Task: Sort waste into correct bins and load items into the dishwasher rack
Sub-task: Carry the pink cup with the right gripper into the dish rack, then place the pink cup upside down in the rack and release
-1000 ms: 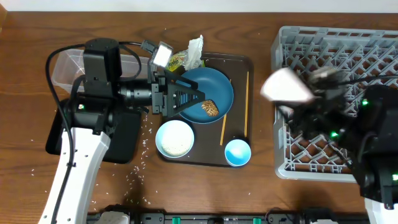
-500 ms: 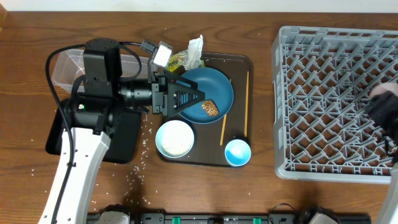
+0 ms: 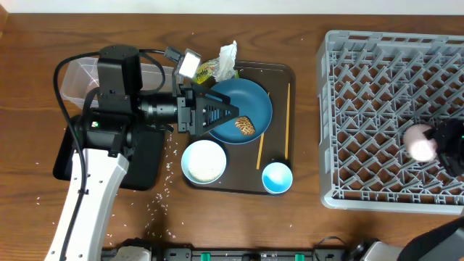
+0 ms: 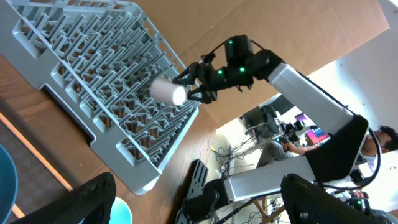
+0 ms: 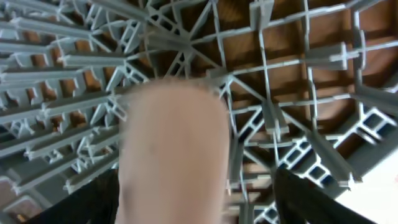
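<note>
My right gripper (image 3: 437,142) is part open around the small pink cup (image 3: 418,141), held just above the right side of the grey dishwasher rack (image 3: 362,72). The cup fills the right wrist view (image 5: 171,149) and shows in the left wrist view (image 4: 169,92). My left gripper (image 3: 225,114) is open and empty over the dark blue dish (image 3: 250,101), which holds a brown food lump (image 3: 246,127). The white bowl (image 3: 203,161), small blue cup (image 3: 276,177) and chopsticks (image 3: 261,148) lie on the tray. No carrot shows.
A dark brown serving tray (image 3: 284,72) holds the dishes. Crumpled tissue (image 3: 228,58) and a yellow-green wrapper (image 3: 208,70) lie at its far edge. A clear tub (image 3: 76,76) and black tray (image 3: 145,165) are under my left arm. Rice grains (image 3: 168,170) are scattered nearby.
My right arm swung from the rack's left side to its right edge, and the pink cup now shows low over the rack. The left arm has not moved.
</note>
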Controlling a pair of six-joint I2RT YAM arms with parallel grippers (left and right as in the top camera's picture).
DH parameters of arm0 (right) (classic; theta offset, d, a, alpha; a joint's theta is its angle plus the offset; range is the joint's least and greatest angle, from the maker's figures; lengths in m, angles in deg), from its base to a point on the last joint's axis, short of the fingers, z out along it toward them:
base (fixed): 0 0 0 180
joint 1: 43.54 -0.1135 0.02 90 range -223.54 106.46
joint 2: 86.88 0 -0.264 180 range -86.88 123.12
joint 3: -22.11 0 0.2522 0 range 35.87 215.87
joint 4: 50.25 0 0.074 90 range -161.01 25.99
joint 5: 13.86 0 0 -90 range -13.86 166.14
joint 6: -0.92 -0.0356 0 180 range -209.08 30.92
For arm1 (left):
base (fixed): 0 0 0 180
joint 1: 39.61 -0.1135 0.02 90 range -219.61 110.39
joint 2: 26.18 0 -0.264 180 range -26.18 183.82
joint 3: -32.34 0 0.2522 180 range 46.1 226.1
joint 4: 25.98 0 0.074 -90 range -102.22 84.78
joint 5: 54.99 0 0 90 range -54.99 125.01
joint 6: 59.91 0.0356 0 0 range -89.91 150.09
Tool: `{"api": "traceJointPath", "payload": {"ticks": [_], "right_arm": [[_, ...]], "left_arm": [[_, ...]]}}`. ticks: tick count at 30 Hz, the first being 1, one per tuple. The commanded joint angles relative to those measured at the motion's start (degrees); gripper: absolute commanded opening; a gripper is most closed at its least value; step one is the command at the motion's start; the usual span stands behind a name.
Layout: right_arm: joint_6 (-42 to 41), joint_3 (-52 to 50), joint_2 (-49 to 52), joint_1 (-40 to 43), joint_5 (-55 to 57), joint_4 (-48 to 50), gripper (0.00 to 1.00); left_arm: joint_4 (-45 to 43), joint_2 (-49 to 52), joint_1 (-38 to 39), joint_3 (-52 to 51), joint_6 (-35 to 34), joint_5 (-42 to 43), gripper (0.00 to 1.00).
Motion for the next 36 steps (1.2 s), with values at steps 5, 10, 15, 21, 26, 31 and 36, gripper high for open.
{"api": "traceJointPath", "payload": {"ticks": [5,10,15,21,26,31,36], "right_arm": [[1.9,0.8,1.7,0.5,-2.8,2.3,0.76],[4.2,1.0,1.2,0.5,-6.8,2.0,0.75],[13.9,2.0,-3.9,0.4,-24.3,2.5,0.75],[17.2,2.2,-14.9,-3.3,-34.2,0.7,0.79],[10.1,2.2,-20.1,-9.7,-8.6,0.2,0.72],[3.3,2.2,-18.7,-11.6,2.1,0.2,0.43],[0.5,2.1,-12.2,-10.7,10.5,6.6,0.13]], "left_arm": [[0.2,0.0,-0.2,0.7,-0.3,0.4,0.86],[0.2,0.0,-0.2,0.7,-0.3,0.4,0.86],[5.0,0.0,0.0,0.7,2.8,-7.6,0.85],[20.8,0.0,4.9,0.7,5.9,-39.2,0.82],[25.1,0.0,11.6,0.7,6.9,-47.8,0.8],[29.2,0.7,18.7,0.2,6.9,-60.3,0.76],[30.4,1.1,20.9,0.1,6.8,-61.8,0.76]]}}
